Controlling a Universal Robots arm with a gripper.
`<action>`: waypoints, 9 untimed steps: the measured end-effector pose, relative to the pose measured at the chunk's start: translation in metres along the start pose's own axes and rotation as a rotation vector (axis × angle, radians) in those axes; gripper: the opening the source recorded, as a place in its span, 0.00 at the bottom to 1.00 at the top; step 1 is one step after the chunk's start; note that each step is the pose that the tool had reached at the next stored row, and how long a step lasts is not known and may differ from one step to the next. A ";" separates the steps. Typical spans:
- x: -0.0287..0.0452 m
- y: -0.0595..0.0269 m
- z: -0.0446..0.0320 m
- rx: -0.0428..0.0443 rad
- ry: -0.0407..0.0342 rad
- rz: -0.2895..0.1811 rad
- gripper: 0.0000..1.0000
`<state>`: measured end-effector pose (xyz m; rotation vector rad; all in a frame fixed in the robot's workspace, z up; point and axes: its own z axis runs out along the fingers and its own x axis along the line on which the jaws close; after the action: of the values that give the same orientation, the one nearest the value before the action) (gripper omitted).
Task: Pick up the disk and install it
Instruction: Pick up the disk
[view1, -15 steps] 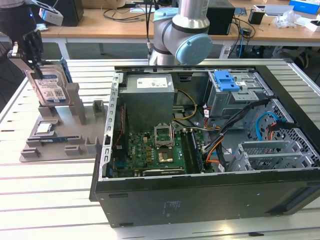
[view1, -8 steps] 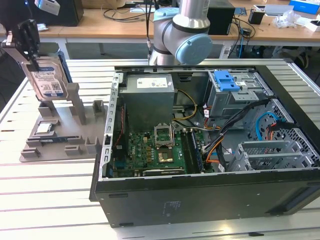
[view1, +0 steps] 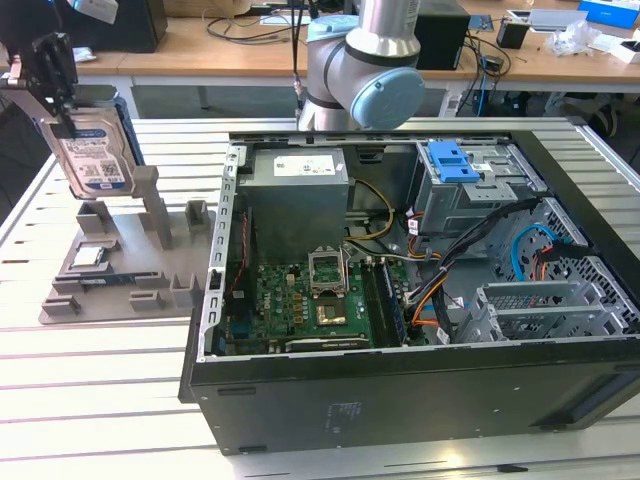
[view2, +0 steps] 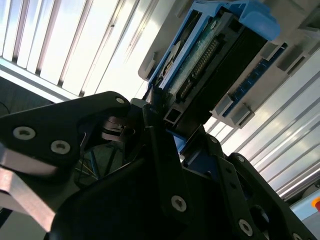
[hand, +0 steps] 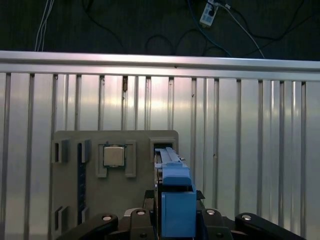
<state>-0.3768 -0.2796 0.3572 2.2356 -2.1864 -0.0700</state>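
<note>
Gripper: the gripper (view1: 62, 108) is clamped tight on the top end of the disk (view1: 96, 155).
Disk place: the disk hangs upright over a far corner of the grey tray (view1: 100, 285). The tray sits near the edge of the table (view1: 100, 400) at the exterior view's left. I cannot tell if the disk's low end touches the tray.
Exterior view shows: the open computer case (view1: 400, 390) in the middle of the table, the grey power box (view1: 298, 200) inside it, and the disk's blue-and-white label.
Second wrist view shows: the black fingers (view2: 157, 150) pinching the disk's end, close up, with its row of pins and its blue rail (view2: 255, 17).
First wrist view shows: the disk from its thin side, a slot (hand: 161, 147) in the tray just past it, and the small chip (hand: 114, 155) lying in the tray beside that slot.
Count: one disk, one gripper, one tray, one chip, one case, one power box.
</note>
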 end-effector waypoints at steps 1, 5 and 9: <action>0.0000 0.0000 -0.0005 0.0000 0.0000 0.000 0.36; -0.0001 0.0001 -0.0041 -0.0001 0.0000 0.000 0.36; -0.0002 0.0004 -0.0092 -0.0001 0.0000 0.000 0.36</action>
<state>-0.3768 -0.2795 0.3664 2.2355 -2.1863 -0.0701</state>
